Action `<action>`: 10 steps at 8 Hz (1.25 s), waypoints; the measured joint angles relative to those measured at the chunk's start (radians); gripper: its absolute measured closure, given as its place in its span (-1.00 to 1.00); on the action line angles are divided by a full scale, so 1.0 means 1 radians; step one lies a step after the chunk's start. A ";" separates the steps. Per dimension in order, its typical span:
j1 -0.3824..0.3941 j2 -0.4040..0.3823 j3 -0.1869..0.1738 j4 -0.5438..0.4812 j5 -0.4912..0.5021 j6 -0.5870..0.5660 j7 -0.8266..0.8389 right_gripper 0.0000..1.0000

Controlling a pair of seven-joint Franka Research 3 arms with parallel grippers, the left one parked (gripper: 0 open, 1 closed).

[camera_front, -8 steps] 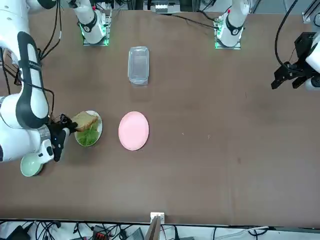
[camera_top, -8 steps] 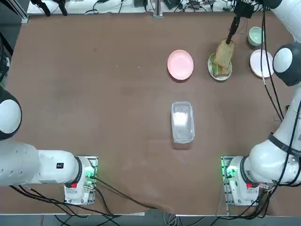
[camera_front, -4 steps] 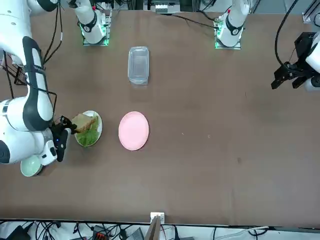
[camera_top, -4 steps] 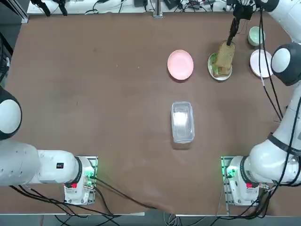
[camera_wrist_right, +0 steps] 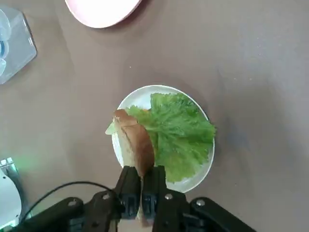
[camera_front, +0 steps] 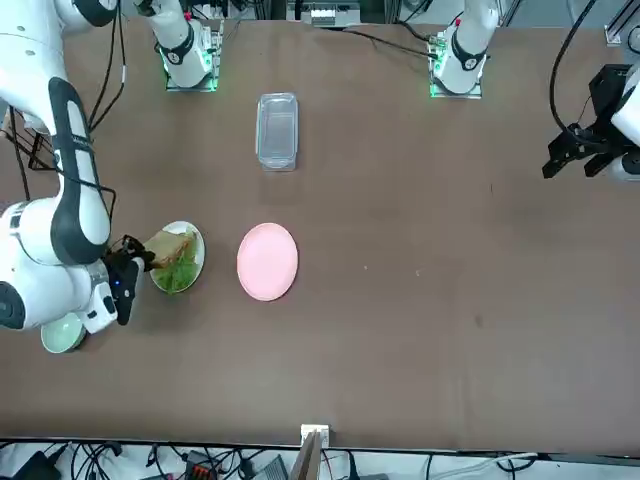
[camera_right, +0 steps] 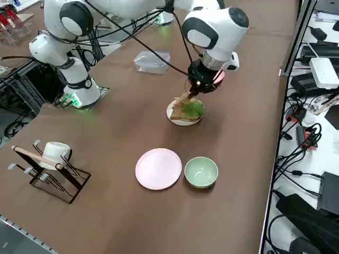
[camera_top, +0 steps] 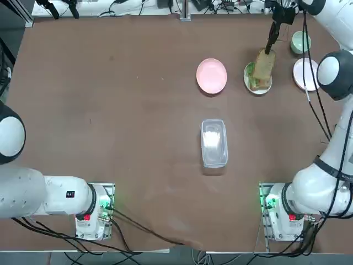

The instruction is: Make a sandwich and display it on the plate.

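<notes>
Toasted bread slice (camera_wrist_right: 134,140), pinched on edge by our right gripper (camera_wrist_right: 141,192), hangs tilted over lettuce (camera_wrist_right: 181,130) on the white plate (camera_wrist_right: 193,181), upper right of the top view. We judge it light, stiff, crumbly; the edge grip suits.

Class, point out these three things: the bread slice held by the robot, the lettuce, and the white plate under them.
bread slice (camera_wrist_right: 136,143): right wrist view, brown crust edge.
lettuce (camera_wrist_right: 181,133): right wrist view, middle of leaf.
white plate (camera_wrist_right: 136,99): right wrist view, bare rim.
</notes>
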 joint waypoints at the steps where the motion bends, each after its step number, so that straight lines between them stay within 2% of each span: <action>1: 0.000 0.006 0.000 0.000 0.000 0.001 -0.004 0.88; 3: 0.001 0.018 0.000 0.000 0.000 0.002 -0.016 0.82; 5: 0.001 0.021 0.000 0.000 0.000 0.002 -0.021 0.59; 8: 0.002 0.022 0.002 0.000 0.000 0.002 -0.049 -0.43; 9: 0.002 0.022 0.003 0.001 0.000 0.002 -0.051 -0.84; 10: 0.002 0.022 0.004 0.004 0.000 0.005 -0.052 -1.00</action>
